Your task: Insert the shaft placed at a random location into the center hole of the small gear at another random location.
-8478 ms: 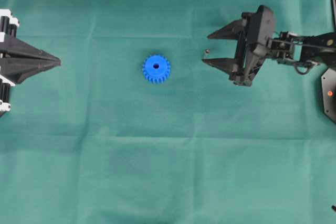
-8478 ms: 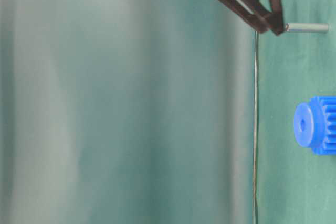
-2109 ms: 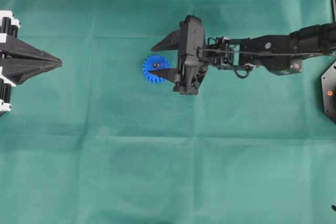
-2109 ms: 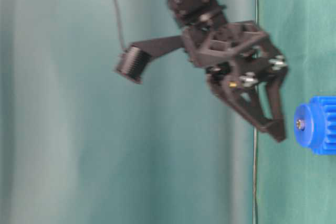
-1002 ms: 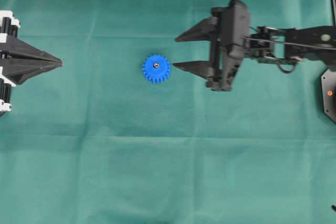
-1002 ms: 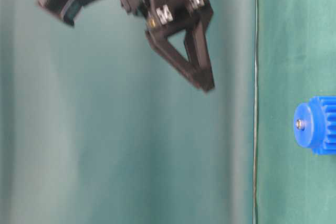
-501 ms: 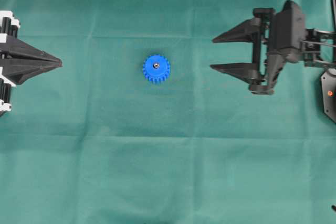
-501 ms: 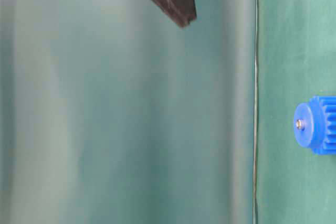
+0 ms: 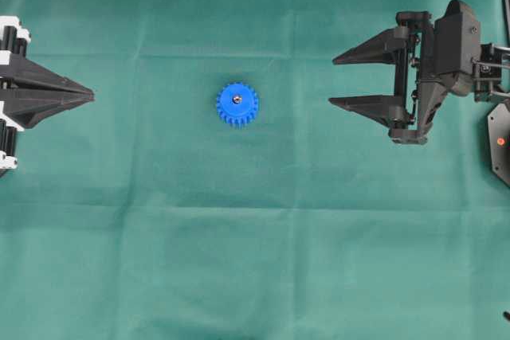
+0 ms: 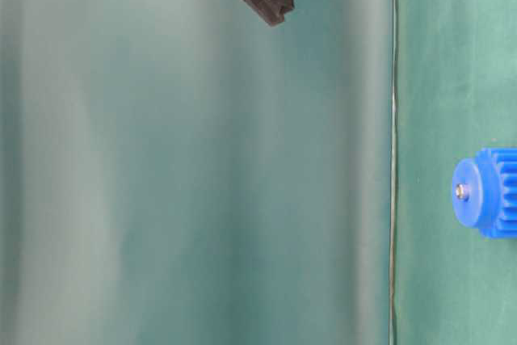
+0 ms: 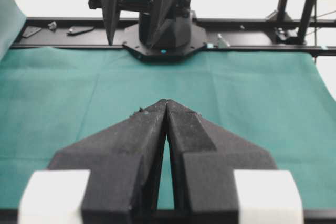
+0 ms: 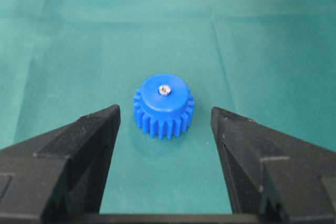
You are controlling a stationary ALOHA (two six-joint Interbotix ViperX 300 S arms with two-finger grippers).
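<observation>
Now the small gear (image 9: 237,104) lies well apart from the spread right hand (image 9: 332,81).

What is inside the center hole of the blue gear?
The shaft sits in the small gear; only its shiny end shows. The rest, and the center hole, are hidden.

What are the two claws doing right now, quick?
Left gripper: shut, holding nothing.
Right gripper: open, empty, apart from the small gear.
</observation>
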